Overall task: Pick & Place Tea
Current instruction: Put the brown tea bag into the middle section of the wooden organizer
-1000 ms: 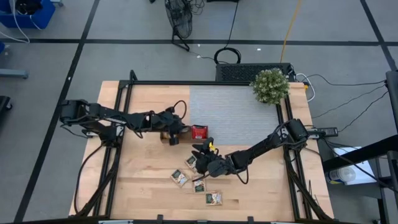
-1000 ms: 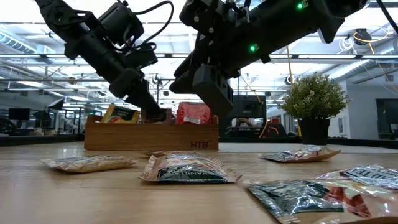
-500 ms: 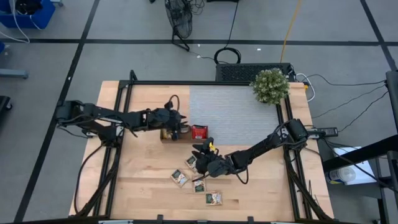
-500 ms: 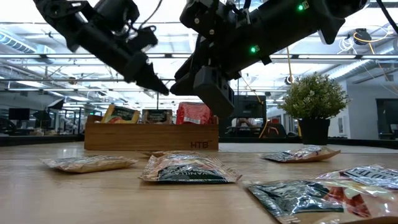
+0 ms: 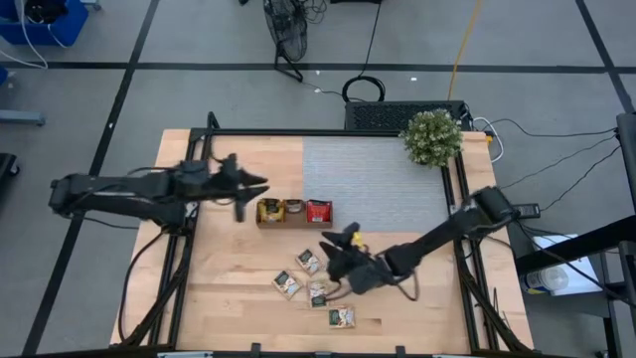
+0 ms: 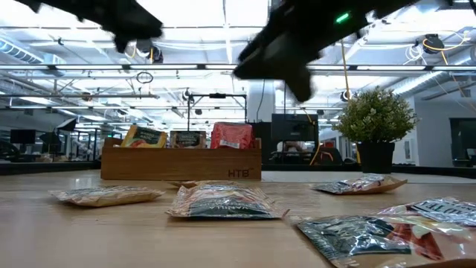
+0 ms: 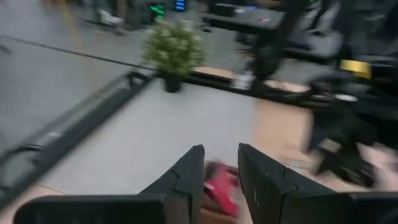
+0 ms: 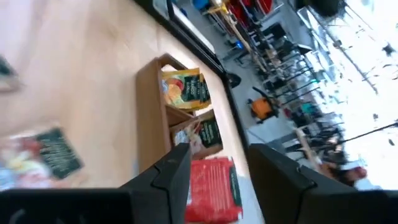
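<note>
A brown wooden tray (image 5: 293, 212) stands mid-table with tea sachets upright in its compartments: an orange one (image 6: 145, 137), a dark-labelled one (image 6: 187, 138) and a red one (image 6: 232, 136). More tea sachets (image 5: 309, 261) (image 5: 288, 284) (image 5: 341, 317) lie flat on the wood near the front. My left gripper (image 5: 256, 187) hovers left of the tray, open and empty (image 7: 221, 171). My right gripper (image 5: 328, 251) hangs above the loose sachets, open, nothing between its fingers (image 8: 217, 171).
A potted plant (image 5: 431, 137) stands at the far right corner on the grey mat (image 5: 373, 184). Black frame rails (image 5: 189, 249) run along both table sides. Loose sachets (image 6: 227, 201) (image 6: 359, 184) lie spread over the near wood.
My left gripper has risen out of the tray's middle compartment and drawn back toward the table's left edge, leaving the dark-labelled sachet standing there. My right gripper has lifted a little and shifted slightly toward the table's right side.
</note>
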`<state>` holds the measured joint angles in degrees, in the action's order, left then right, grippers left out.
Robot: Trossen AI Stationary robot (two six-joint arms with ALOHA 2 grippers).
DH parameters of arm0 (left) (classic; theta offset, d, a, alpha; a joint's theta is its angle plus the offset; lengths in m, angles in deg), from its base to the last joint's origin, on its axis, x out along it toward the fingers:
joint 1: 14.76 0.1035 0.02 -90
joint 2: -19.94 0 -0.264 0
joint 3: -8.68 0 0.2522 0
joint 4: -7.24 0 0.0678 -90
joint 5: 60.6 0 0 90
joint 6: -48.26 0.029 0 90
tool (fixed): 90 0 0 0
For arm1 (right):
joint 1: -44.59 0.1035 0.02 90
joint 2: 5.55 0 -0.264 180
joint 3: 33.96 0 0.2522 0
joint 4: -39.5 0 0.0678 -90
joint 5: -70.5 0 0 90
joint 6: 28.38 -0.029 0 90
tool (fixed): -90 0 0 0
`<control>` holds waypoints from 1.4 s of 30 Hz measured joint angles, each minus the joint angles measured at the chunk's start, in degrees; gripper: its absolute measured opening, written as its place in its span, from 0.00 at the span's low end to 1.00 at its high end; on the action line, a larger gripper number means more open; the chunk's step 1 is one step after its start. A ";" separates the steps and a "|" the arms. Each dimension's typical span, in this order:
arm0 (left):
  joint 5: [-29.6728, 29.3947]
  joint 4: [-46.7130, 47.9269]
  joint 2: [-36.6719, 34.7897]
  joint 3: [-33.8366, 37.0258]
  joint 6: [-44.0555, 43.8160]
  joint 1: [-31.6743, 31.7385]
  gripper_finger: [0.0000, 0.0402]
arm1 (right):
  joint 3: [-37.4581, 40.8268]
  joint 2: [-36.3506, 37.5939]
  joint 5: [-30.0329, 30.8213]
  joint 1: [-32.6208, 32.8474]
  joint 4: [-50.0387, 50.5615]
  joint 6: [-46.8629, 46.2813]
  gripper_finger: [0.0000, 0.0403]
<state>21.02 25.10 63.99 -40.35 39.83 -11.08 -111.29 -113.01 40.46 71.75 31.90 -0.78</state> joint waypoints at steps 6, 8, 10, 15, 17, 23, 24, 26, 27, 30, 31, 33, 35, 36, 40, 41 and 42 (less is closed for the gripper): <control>5.97 9.62 -12.69 0.70 -5.84 -6.89 0.25 | 9.29 12.19 -5.69 7.66 -0.01 -9.20 0.36; 6.80 10.02 -14.80 1.05 -8.35 -8.90 0.25 | 12.32 16.38 -12.82 10.87 -0.71 -14.15 0.36; 6.86 9.23 -16.33 1.05 -10.14 -10.33 0.25 | 15.09 19.97 -22.39 13.96 -2.55 -20.36 0.35; 6.93 7.27 -17.65 1.05 -9.73 -11.78 0.25 | 21.92 22.93 -38.86 21.98 -14.35 -29.50 0.36; 6.93 6.76 -17.51 1.05 -9.95 -11.76 0.25 | 23.04 22.05 -38.24 25.11 -16.44 -30.08 0.35; 6.89 5.94 -16.95 1.05 -9.88 -11.76 0.25 | 18.83 15.04 -23.69 31.63 -12.91 -29.04 0.38; 6.88 5.96 -16.95 1.05 -9.88 -11.76 0.25 | 16.74 13.34 -22.06 32.24 -10.37 -29.08 0.40; 6.88 5.92 -16.95 1.05 -9.88 -11.76 0.25 | 11.25 9.52 -19.35 32.79 -3.39 -30.07 0.44; 6.86 5.94 -16.95 1.05 -9.88 -11.76 0.25 | 8.41 7.71 -17.14 32.81 1.76 -30.39 0.47; 6.86 5.92 -16.95 1.05 -9.85 -11.76 0.25 | 0.46 3.01 -7.88 32.02 23.26 -32.90 0.53; 6.86 5.90 -16.98 1.05 -9.84 -11.76 0.25 | -1.33 1.87 -5.71 31.34 30.56 -35.29 0.54; 6.86 5.90 -16.95 1.05 -9.81 -11.76 0.25 | -3.23 0.62 -4.91 29.46 43.03 -42.54 0.55; 6.84 5.90 -16.95 1.05 -9.78 -11.76 0.25 | -3.18 0.01 -8.57 27.25 50.47 -49.40 0.55; 6.84 5.90 -16.95 1.05 -9.77 -11.76 0.25 | -2.69 -0.19 -11.06 26.08 52.79 -51.86 0.54; 6.84 5.90 -16.95 1.05 -9.77 -11.76 0.25 | 2.03 -0.51 -18.11 22.30 54.18 -55.56 0.52; 6.84 5.90 -16.95 1.05 -9.77 -11.76 0.25 | 3.24 -0.36 -18.61 21.64 53.36 -55.41 0.52; 6.84 5.90 -16.94 1.05 -9.77 -11.76 0.25 | 4.43 -0.21 -18.15 20.88 52.89 -55.70 0.52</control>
<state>27.86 31.00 47.05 -39.30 30.06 -22.84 -106.86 -113.22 22.30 92.63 84.79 -56.48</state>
